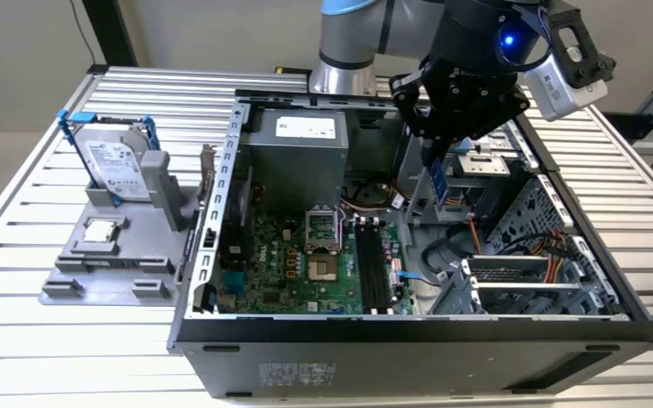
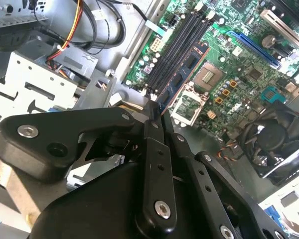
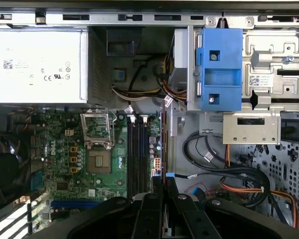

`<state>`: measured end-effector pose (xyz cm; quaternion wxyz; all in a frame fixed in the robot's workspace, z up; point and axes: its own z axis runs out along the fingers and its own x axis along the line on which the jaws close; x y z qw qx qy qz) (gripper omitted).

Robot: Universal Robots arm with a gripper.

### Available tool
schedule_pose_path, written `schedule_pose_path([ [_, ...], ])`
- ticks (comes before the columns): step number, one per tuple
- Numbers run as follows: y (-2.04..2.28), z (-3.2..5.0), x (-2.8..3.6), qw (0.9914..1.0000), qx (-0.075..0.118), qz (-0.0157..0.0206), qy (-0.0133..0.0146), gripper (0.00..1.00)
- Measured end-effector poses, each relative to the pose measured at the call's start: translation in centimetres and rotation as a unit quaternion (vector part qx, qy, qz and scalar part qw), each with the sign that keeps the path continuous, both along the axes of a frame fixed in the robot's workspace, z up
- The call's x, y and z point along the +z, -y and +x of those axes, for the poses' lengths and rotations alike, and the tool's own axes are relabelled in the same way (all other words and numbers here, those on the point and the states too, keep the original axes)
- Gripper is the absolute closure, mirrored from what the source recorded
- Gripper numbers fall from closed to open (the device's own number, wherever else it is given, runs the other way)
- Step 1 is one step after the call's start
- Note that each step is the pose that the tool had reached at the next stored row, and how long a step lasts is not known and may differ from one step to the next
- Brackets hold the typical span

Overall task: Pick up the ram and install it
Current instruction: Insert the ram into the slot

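Above the green motherboard [image 3: 65, 149], my black gripper [image 2: 156, 107] clamps the thin dark-blue ram [image 2: 182, 74] — misaligned, it could jam against the long black slots [image 3: 135, 154].

Ram [image 1: 440, 183]: long, narrow, thin circuit-board stick, dark bluish, with a row of small black chips on its face. It is pinched between the fingers of the black gripper [image 2: 155, 113], and most of its length sticks out past the fingertips. In the exterior view it hangs roughly upright, right of centre in the frame's upper half. In the second wrist view the stick [image 2: 183, 72] runs alongside the black memory slots [image 2: 182, 42], roughly parallel and not seated. In the first wrist view the stick [image 3: 162, 144] is edge-on, a thin dark line.
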<state>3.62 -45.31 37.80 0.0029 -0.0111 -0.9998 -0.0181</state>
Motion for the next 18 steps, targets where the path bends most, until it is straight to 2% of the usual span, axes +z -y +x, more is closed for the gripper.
schedule_pose_path([
  [5, 0.00, 0.00, -0.31, 1.00000, 0.000, 0.0000, 0.0000, 1.00],
  [13, 0.00, 0.00, -0.36, 1.00000, 0.000, 0.0000, 0.0000, 1.00],
  [18, 0.00, 0.00, -0.74, 1.00000, 0.000, -0.0001, 0.0000, 1.00],
])
